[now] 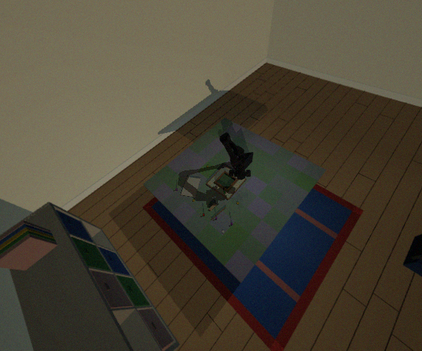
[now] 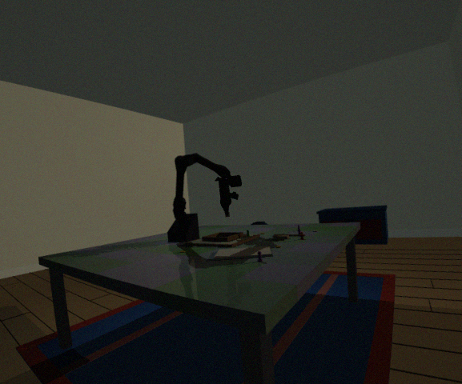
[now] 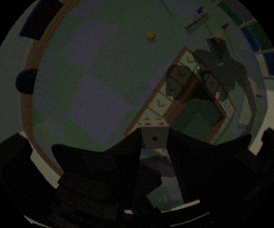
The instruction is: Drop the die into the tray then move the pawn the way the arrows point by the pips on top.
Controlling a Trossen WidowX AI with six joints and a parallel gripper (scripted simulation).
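Observation:
My gripper (image 2: 226,215) (image 3: 152,131) is shut on the pale die (image 3: 154,134), high above the table beside the dice tray. The die shows one pip on the side facing the wrist camera and several on its upper face in that view. The board (image 3: 161,104) (image 1: 240,187) has pale squares with arrows around the brown-walled tray (image 3: 174,112) (image 2: 213,238), whose floor is dark green. A small dark green pawn (image 3: 205,72) (image 2: 247,233) stands on the ring by the tray's far corner. The arm's shadow falls over part of the board.
A white sheet (image 1: 192,182) (image 2: 241,251) lies beside the board. A purple piece (image 2: 259,256) stands near it. A red piece (image 2: 302,237), a yellow disc (image 3: 149,35) and a brown stick (image 3: 196,20) are farther off.

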